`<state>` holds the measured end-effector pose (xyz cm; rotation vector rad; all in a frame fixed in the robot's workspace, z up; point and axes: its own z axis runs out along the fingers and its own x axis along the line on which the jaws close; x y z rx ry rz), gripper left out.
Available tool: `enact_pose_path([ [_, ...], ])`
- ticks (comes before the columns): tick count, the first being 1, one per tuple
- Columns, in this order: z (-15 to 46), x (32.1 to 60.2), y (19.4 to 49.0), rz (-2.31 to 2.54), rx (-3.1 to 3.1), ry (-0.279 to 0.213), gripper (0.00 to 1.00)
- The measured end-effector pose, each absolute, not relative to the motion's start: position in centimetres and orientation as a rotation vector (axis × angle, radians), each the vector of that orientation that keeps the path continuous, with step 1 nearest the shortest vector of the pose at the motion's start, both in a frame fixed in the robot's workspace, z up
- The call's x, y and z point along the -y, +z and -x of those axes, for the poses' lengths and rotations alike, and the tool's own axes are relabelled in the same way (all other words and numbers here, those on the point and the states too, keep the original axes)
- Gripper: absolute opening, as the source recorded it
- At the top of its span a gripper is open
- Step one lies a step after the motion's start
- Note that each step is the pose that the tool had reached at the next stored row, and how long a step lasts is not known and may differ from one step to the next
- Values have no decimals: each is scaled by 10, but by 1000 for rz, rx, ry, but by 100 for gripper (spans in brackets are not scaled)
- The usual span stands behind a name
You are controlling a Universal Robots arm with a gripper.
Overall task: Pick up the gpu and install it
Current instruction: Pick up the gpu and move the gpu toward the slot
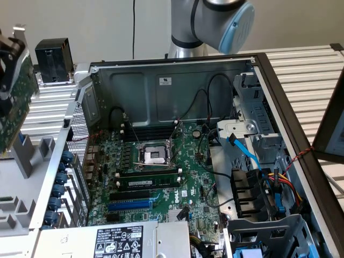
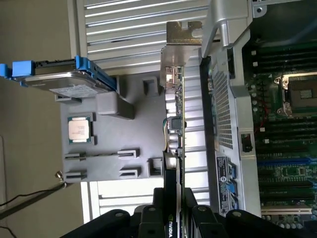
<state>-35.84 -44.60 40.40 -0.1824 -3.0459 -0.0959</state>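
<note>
The gpu (image 1: 13,107), a thin green card, hangs above the grey parts tray (image 1: 21,183) at the exterior view's left, outside the open computer case. My gripper (image 1: 7,54) is shut on its upper end. In the wrist view the gpu (image 2: 174,124) shows edge-on, clamped between my two dark fingers (image 2: 152,218), and my gripper (image 2: 174,220) holds it. Its silvery end bracket (image 2: 182,37) points away from me. The card is lifted off the grey tray (image 2: 114,144) and runs beside the case's perforated rear wall (image 2: 223,109).
The open case holds the motherboard (image 1: 161,172) with a bare CPU socket (image 1: 155,156), a memory stick (image 1: 148,181) and a blue slot (image 1: 130,205). A power supply (image 1: 118,242) sits at the front, drive cages (image 1: 263,134) at the right. A loose CPU (image 2: 79,130) and a hard drive (image 2: 64,82) rest on the tray.
</note>
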Motion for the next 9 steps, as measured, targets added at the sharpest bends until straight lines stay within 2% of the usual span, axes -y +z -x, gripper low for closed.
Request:
enact_pose_path([
  [9,329,454,445,182,3038,-95,26],
])
